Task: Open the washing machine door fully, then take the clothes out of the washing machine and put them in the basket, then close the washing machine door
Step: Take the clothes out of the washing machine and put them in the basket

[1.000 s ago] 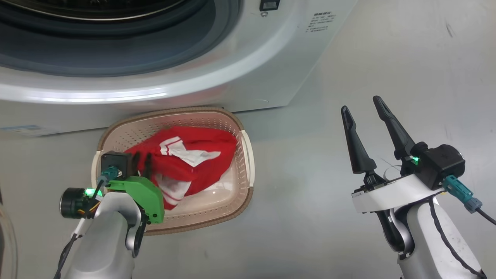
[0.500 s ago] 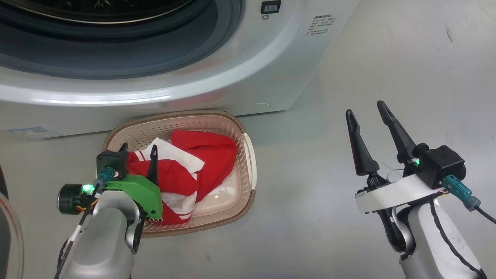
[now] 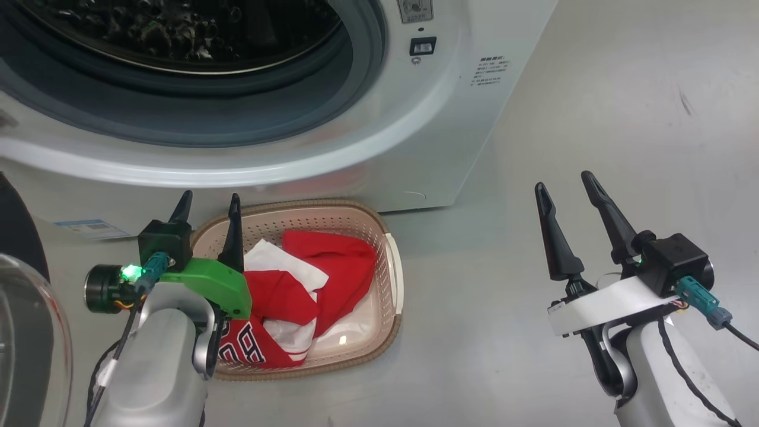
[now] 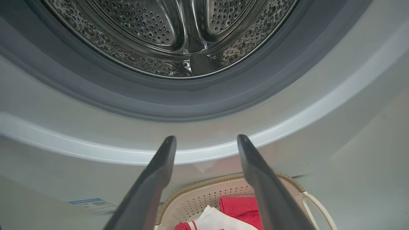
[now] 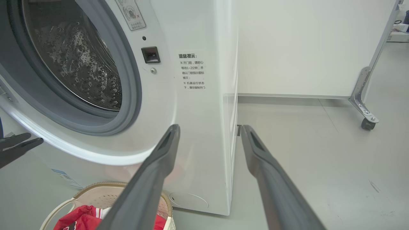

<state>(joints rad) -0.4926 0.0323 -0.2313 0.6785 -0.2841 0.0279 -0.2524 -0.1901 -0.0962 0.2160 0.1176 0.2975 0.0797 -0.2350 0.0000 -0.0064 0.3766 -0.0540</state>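
Over the left end of the basket (image 3: pixel 332 205), the left gripper (image 3: pixel 209 198) hangs with jaws spread, empty; the right gripper (image 3: pixel 564 181), equally spread, sits well to the right. Red clothes (image 3: pixel 332 261) lie in the basket; the drum (image 4: pixel 153 28) looks bare. The open washing machine door (image 3: pixel 24 332) stands further left, nearest the left gripper. A Chinese notice (image 5: pixel 191 72) headed 温馨提示 marks the washing machine (image 3: pixel 415 148).
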